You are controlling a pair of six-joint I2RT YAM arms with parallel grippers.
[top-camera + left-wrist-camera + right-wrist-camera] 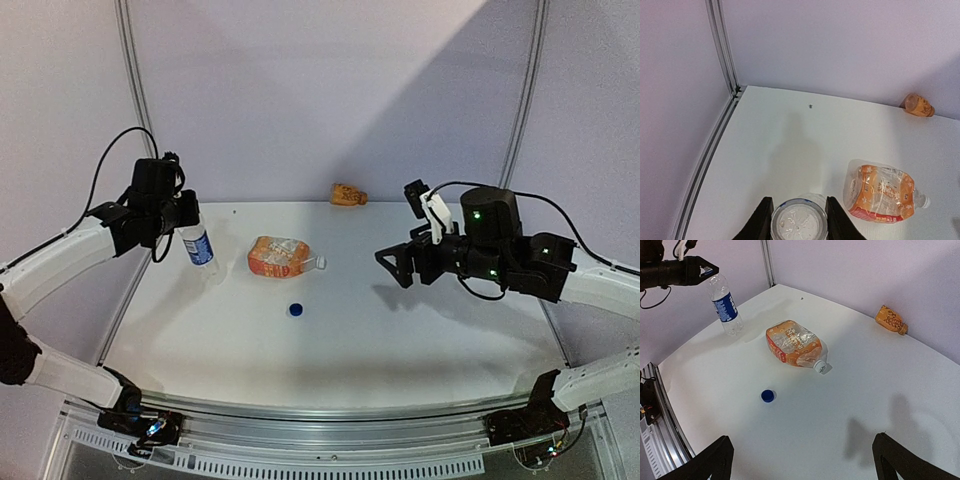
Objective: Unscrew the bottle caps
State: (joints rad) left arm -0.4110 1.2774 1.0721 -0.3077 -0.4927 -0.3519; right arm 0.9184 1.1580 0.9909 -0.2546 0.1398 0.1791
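Clear water bottle (198,245) clamped in left pincer (188,214) | right pincer (804,439) wide open, empty

Bottles: three in all. One clear water bottle (198,245) with blue label; one wide orange bottle (280,256); one small orange bottle (348,195).
Caps in sight: three. One dark blue cap (296,309); one white cap (320,263); one cap on clear water bottle. Cap on small orange bottle: cannot tell.
Robot arms: two, left arm (55,262) and right arm (600,285).
Grippers: two, left gripper (798,220) and right gripper (802,460).
Table (420,330): one.
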